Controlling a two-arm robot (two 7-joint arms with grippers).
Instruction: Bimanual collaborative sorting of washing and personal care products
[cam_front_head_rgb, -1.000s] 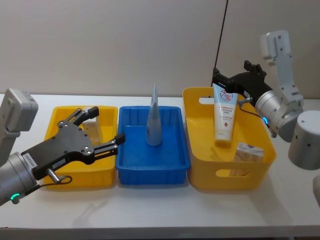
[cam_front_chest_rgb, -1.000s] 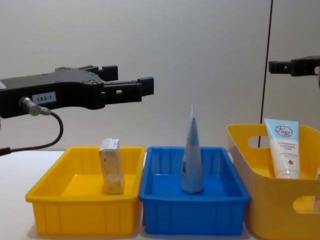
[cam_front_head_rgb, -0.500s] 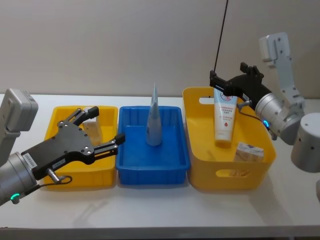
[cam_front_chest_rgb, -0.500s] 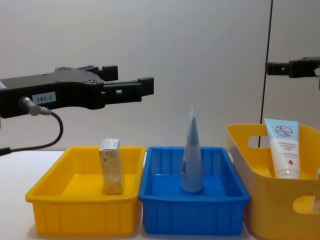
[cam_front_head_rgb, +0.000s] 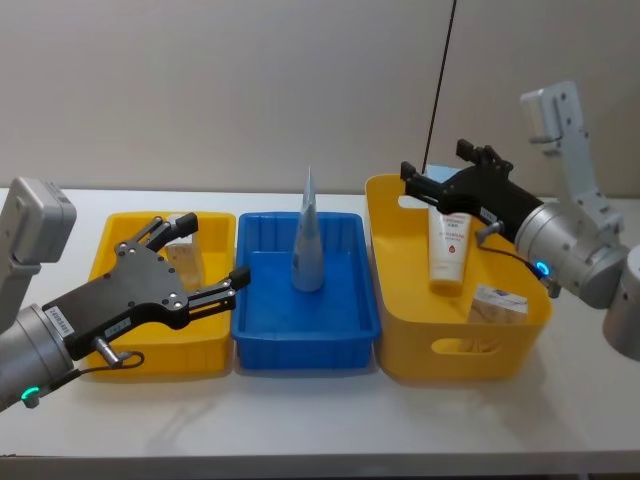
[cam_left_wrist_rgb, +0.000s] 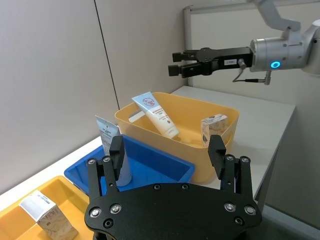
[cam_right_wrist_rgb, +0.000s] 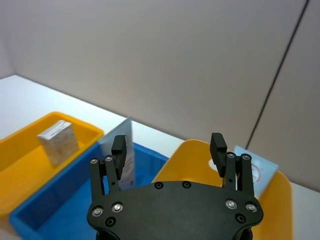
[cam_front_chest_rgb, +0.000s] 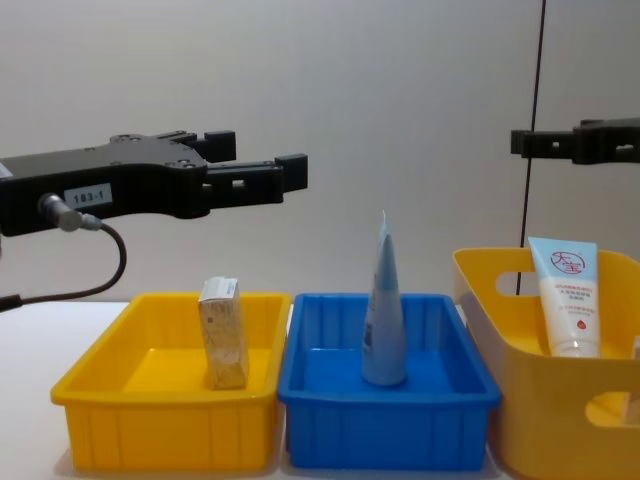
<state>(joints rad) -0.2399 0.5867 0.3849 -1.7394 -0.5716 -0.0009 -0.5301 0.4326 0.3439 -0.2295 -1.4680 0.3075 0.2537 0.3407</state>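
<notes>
Both empty, spread: left gripper (cam_front_head_rgb: 205, 262) over yellow tray (cam_front_head_rgb: 150, 352), right gripper (cam_front_head_rgb: 418, 182) above white tube (cam_front_head_rgb: 449, 252).

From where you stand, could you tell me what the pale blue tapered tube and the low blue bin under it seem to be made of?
The pale blue tapered tube looks like soft, matte plastic: it narrows to a flat crimped top and stands on its cap. The low blue bin looks like rigid moulded plastic, slightly glossy, with a rolled rim and ribbed front wall in the chest view. Both are judged by look alone.

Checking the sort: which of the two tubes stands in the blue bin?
The pale blue tapered tube, upright in the blue bin; the white tube leans in the tall yellow bin.
</notes>
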